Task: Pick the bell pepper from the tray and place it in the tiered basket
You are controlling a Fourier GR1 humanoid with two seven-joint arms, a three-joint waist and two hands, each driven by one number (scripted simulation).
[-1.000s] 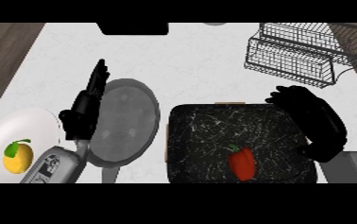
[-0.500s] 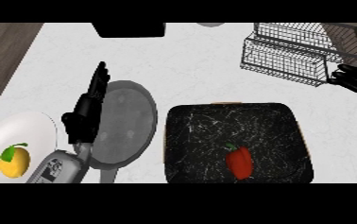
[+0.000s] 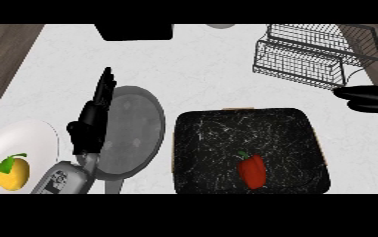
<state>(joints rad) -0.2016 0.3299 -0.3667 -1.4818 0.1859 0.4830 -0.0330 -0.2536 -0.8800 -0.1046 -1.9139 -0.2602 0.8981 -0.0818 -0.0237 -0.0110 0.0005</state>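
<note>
A red bell pepper (image 3: 252, 171) lies in the near middle part of a black marbled tray (image 3: 221, 131). The wire tiered basket (image 3: 303, 56) stands at the far right of the counter. My right hand (image 3: 359, 98) shows only as a dark shape at the view's right edge, just in front of the basket and beyond the tray's far right corner, well away from the pepper. My left hand (image 3: 92, 118) rests open at the left, fingers pointing away, over the rim of a grey round pan.
The grey pan (image 3: 133, 131) lies left of the tray. A white plate (image 3: 29, 138) at the left edge holds a yellow fruit (image 3: 13, 172). A black box (image 3: 134, 31) sits at the far edge.
My right hand has left the space over the tray's right side and swung out to the right edge near the basket. The pepper and left hand have stayed put.
</note>
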